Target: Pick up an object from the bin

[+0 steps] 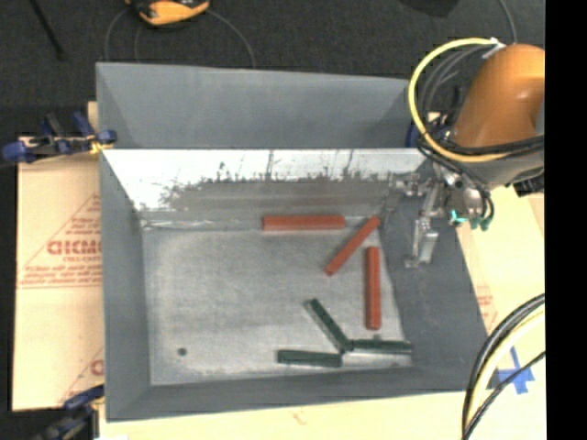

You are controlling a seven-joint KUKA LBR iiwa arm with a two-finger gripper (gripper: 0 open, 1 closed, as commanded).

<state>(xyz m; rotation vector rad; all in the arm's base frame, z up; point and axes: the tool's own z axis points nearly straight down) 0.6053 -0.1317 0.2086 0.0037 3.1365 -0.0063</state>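
The end effector (424, 246) hangs beside the bin's (124, 273) right wall, above the floor, with nothing seen in its grasp. I cannot tell whether it is spread or pressed together. Just left of it lie a slanted red stick (351, 246) and a second red stick (372, 288) parallel to that wall.

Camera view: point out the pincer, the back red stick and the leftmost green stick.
pincer (421, 255): camera view, at its tip.
back red stick (303, 223): camera view, mid-length.
leftmost green stick (309, 358): camera view, mid-length.
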